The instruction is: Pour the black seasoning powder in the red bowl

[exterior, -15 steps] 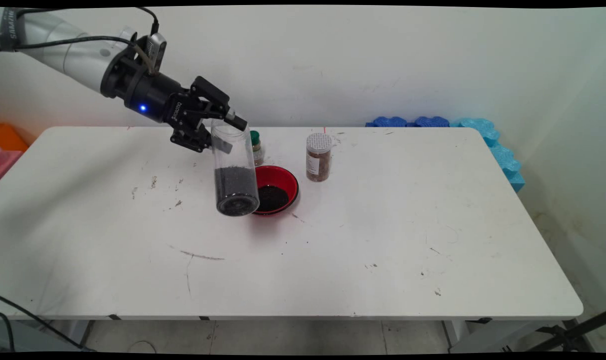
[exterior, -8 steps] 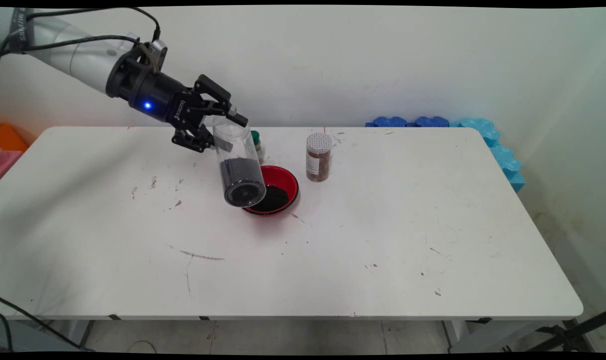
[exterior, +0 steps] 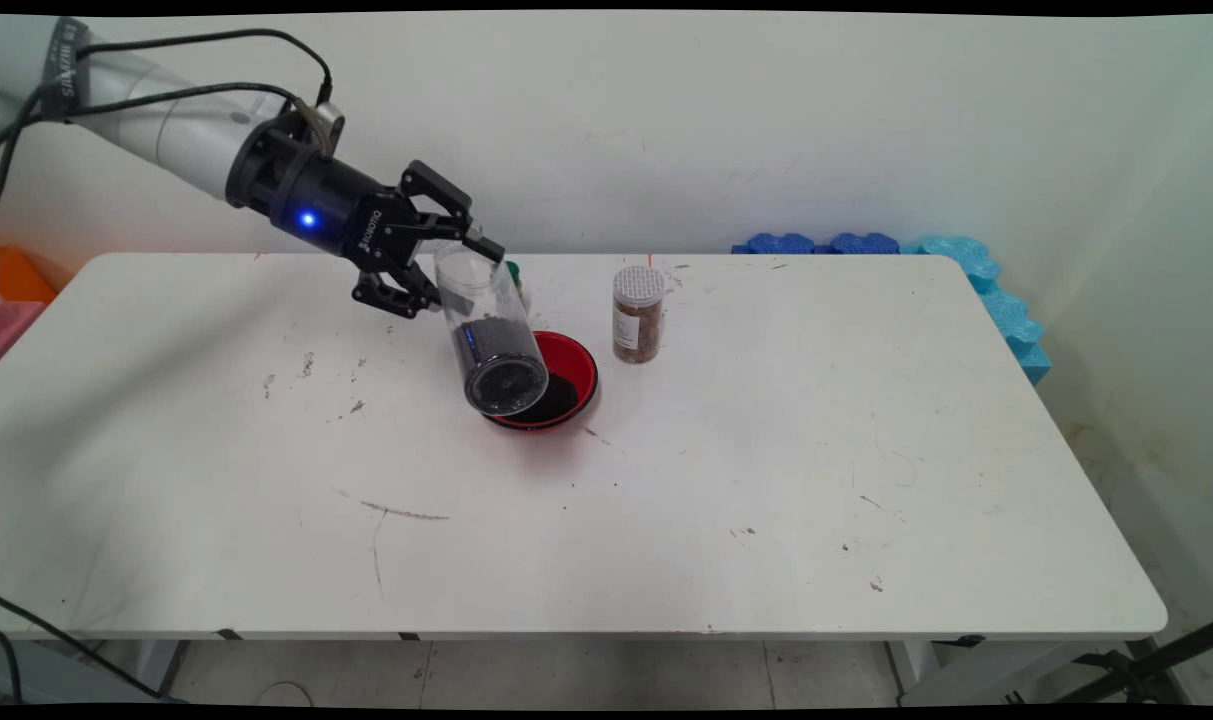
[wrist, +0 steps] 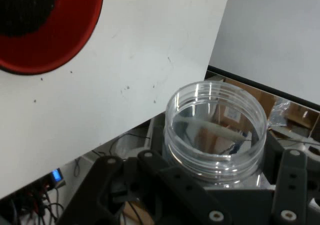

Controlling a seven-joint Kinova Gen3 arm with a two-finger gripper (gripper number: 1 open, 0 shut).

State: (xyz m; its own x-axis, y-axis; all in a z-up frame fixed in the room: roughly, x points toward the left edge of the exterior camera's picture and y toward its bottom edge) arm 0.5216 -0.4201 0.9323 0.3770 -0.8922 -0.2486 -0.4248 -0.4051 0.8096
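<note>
Clear jar (exterior: 491,335), part-filled with black grains: gripped near one end by the hand (exterior: 444,268), tilted above red bowl (exterior: 566,372) on counter (exterior: 766,450). Brown-filled jar (exterior: 637,314) stands near the bowl.

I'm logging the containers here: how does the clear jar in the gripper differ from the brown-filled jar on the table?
The clear jar is held tilted above the red bowl by the gripper, while the brown-filled jar stands upright on the table. The clear jar holds black grains; the brown-filled jar holds brownish contents. The clear jar looks larger. The brown-filled jar has a label and a perforated lid. Both are transparent cylinders.
</note>
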